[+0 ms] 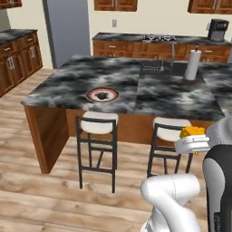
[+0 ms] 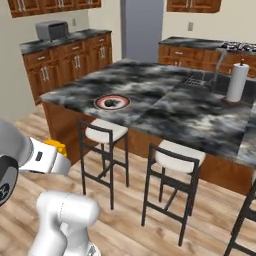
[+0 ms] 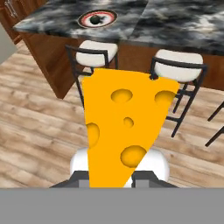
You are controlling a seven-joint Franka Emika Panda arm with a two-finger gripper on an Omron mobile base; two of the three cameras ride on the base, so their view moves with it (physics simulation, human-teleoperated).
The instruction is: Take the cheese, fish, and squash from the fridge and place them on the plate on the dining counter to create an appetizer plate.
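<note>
i see two bar stools with white seats [image 1: 96,122] and [image 1: 170,129] on black frames, tucked side by side along one edge of the island. a paper towel roll [image 1: 192,65] stands upright on its holder near a faucet [image 1: 172,53]. along the back wall i see wooden cabinets [image 1: 136,49], a stovetop [image 1: 159,38] and a dark coffee machine [image 1: 217,30]. a steel toaster oven [image 2: 52,30] sits on the side run. the floor is pale wood planks [image 1: 31,190].

Yellow-orange cheese [image 3: 122,131]; black-and-grey marbled dining counter [image 1: 172,97]; seemingly dark squash [image 1: 102,95].
</note>
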